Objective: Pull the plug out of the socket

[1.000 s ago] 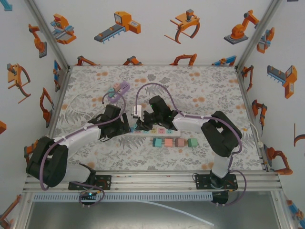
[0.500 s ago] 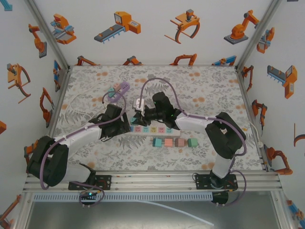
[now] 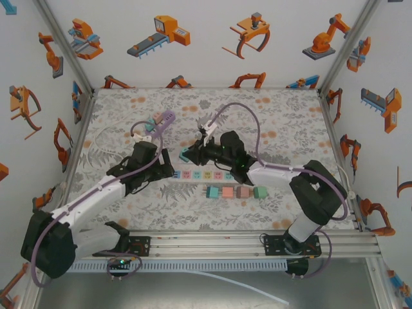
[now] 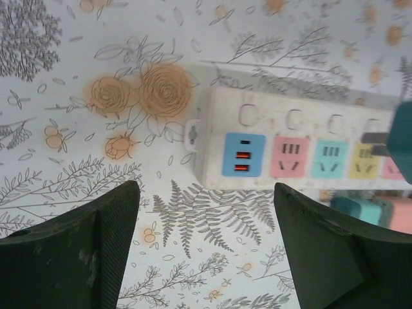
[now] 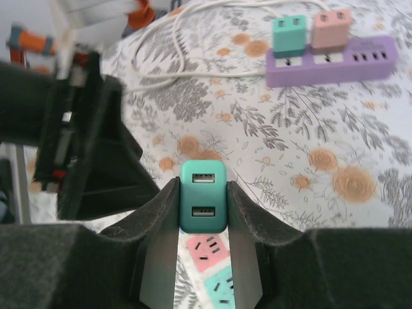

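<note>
A white power strip with coloured sockets lies mid-table, and its left end lies just ahead of my left gripper. That gripper is open with bare mat between its fingers. My right gripper is shut on a teal two-port USB plug. The plug hangs above the strip's left part, its prongs showing free of the sockets. A pink socket shows under it.
A purple power strip with a teal plug and a pink plug lies at the back left, a white cable curling beside it. Several loose plug blocks sit in a row just in front of the white strip.
My right gripper has lifted the teal plug up and away from the white strip. My left gripper has backed off the strip's left end and now stands open.
</note>
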Tool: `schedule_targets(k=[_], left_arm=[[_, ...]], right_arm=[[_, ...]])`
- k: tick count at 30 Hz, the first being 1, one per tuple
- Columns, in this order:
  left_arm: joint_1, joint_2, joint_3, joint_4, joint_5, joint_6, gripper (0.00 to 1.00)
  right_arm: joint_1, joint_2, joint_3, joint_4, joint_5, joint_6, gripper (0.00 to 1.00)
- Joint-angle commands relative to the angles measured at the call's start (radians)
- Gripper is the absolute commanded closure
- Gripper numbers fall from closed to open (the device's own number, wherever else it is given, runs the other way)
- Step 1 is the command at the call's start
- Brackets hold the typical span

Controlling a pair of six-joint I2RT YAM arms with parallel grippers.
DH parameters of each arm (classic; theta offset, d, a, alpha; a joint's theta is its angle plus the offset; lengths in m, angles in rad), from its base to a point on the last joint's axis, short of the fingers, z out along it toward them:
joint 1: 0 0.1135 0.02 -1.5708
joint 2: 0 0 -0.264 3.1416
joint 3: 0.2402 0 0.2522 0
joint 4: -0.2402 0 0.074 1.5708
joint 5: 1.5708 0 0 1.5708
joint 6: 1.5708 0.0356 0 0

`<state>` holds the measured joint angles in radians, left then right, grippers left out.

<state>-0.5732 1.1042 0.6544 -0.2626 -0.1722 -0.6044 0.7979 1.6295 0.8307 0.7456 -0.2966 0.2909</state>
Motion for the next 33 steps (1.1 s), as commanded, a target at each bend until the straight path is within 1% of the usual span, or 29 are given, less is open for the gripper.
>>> schedule_targets(k=[1, 6, 7, 10, 11, 13, 14, 15, 17, 19, 23, 26, 30, 33], left_arm=[[-0.017, -0.087, 0.019, -0.044, 0.009, 0.097, 0.19], [-0.044, -0.256, 0.047, -0.119, 0.057, 0.244, 0.15], [-0.046, -0.293, 0.053, -0.129, 0.08, 0.282, 0.14], [-0.047, -0.387, 0.068, -0.145, 0.161, 0.39, 0.1], [-0.047, -0.409, 0.072, -0.141, 0.186, 0.407, 0.1], [-0.047, -0.447, 0.085, -0.133, 0.269, 0.459, 0.04], [-0.047, -0.459, 0.095, -0.138, 0.29, 0.484, 0.02], [-0.048, -0.47, 0.109, -0.149, 0.291, 0.503, 0.0], [-0.047, -0.48, 0.139, -0.181, 0.279, 0.543, 0.03], [-0.047, -0.485, 0.165, -0.219, 0.283, 0.592, 0.03], [-0.048, -0.478, 0.196, -0.305, 0.359, 0.684, 0.03], [-0.047, -0.469, 0.208, -0.379, 0.429, 0.749, 0.03], [-0.048, -0.48, 0.19, -0.398, 0.393, 0.755, 0.03], [-0.048, -0.493, 0.178, -0.396, 0.374, 0.748, 0.03]], right_arm=[[0.033, -0.065, -0.056, 0.13, 0.273, 0.31, 0.94], [0.159, -0.14, -0.15, 0.111, 0.525, 0.359, 0.93], [0.189, -0.156, -0.168, 0.094, 0.586, 0.363, 0.93], [0.265, -0.185, -0.209, 0.058, 0.698, 0.383, 0.93], [0.291, -0.19, -0.215, 0.044, 0.73, 0.397, 0.93], [0.35, -0.188, -0.223, 0.012, 0.805, 0.438, 0.93], [0.376, -0.184, -0.222, -0.003, 0.836, 0.458, 0.93], [0.409, -0.175, -0.218, -0.022, 0.876, 0.481, 0.92], [0.456, -0.153, -0.205, -0.054, 0.942, 0.521, 0.92], [0.483, -0.12, -0.187, -0.087, 1.005, 0.585, 0.91], [0.49, -0.053, -0.129, -0.237, 1.07, 0.762, 0.89], [0.492, -0.014, -0.092, -0.295, 1.094, 0.778, 0.88], [0.494, 0.034, -0.081, -0.298, 1.124, 0.801, 0.88], [0.494, 0.071, -0.073, -0.298, 1.119, 0.814, 0.86]])
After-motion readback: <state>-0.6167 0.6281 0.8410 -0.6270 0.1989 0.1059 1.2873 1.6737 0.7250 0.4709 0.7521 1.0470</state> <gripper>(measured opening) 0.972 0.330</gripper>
